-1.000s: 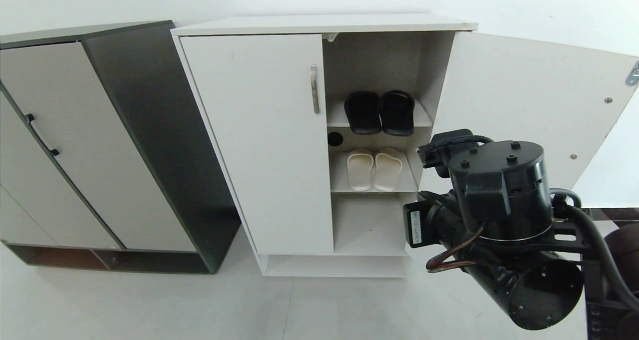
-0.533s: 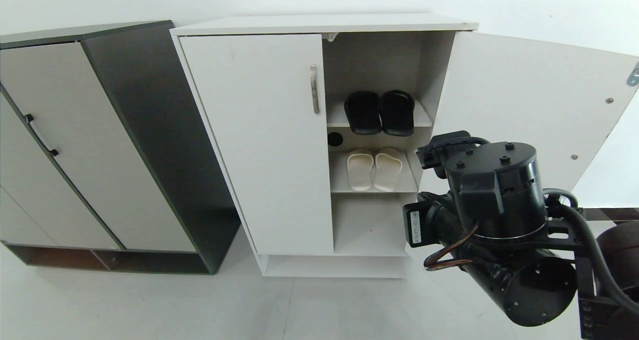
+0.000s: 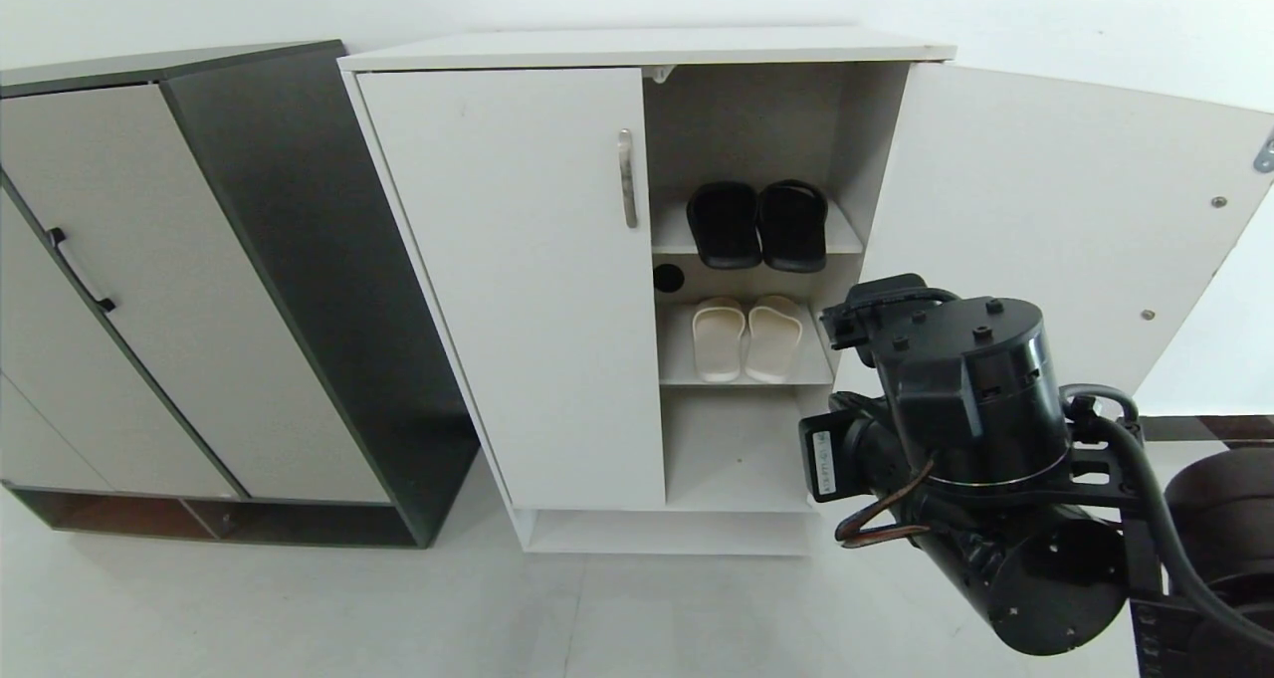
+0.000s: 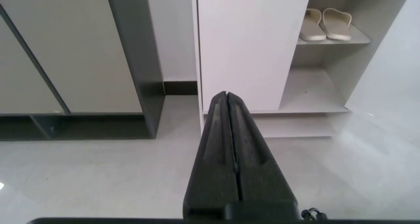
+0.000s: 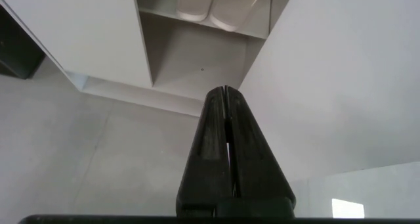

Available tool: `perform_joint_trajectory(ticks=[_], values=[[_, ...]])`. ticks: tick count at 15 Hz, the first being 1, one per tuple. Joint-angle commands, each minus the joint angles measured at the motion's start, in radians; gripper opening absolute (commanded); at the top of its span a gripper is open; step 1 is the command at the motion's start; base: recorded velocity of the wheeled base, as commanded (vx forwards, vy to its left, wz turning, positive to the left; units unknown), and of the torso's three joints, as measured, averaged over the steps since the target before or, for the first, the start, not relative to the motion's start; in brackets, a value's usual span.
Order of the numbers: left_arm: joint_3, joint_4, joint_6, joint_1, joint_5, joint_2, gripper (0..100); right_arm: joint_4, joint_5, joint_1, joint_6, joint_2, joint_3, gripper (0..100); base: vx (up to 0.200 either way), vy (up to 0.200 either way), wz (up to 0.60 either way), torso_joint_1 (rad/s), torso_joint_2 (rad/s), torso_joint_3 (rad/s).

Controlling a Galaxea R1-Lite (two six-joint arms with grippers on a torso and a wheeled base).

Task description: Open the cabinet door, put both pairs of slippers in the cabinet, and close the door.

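Observation:
The white cabinet [image 3: 518, 290] has its left door shut and its right door [image 3: 1055, 220] swung wide open. Black slippers [image 3: 758, 223] sit on the upper shelf and cream slippers [image 3: 746, 337] on the shelf below, also seen as cream slippers [image 4: 328, 23] and cream slippers [image 5: 220, 2]. My right arm [image 3: 975, 429] hangs in front of the open door's lower part, near the cabinet's right edge. The right gripper [image 5: 227, 92] is shut and holds nothing, beside the door's inner face [image 5: 341, 79]. My left gripper [image 4: 227, 96] is shut and holds nothing, low over the floor facing the shut left door [image 4: 249, 46].
A grey and dark cabinet [image 3: 149, 290] stands close to the left of the white one, doors shut. A metal handle [image 3: 626, 177] runs down the shut left door. The bottom shelf [image 3: 732, 454] is bare. Pale floor [image 3: 398, 608] lies in front.
My right arm has shifted slightly left and down, toward the cabinet opening. The slippers and doors have not moved.

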Motion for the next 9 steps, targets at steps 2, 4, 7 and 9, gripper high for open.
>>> perform_joint_trajectory(ticks=[2,4,7,9], values=[[0.0,0.001,0.0,-0.001,0.001,0.001,0,-0.001,-0.001,0.003,0.0,0.005,0.0,0,0.0,0.0,0.0,0.0,0.0,0.0],[0.0,0.001,0.0,-0.001,0.001,0.001,0,-0.016,0.001,0.003,0.0,0.004,0.002,0,0.0,0.0,0.0,0.0,0.0,0.0],[0.0,0.001,0.0,-0.001,0.001,0.001,0,-0.022,0.001,-0.001,0.0,0.004,0.002,0,0.0,0.0,0.0,0.008,-0.14,-0.145],[0.0,0.001,0.0,-0.001,0.001,0.001,0,-0.022,-0.001,0.003,0.0,0.004,0.002,0,0.0,0.0,0.0,0.022,-0.15,-0.334]])
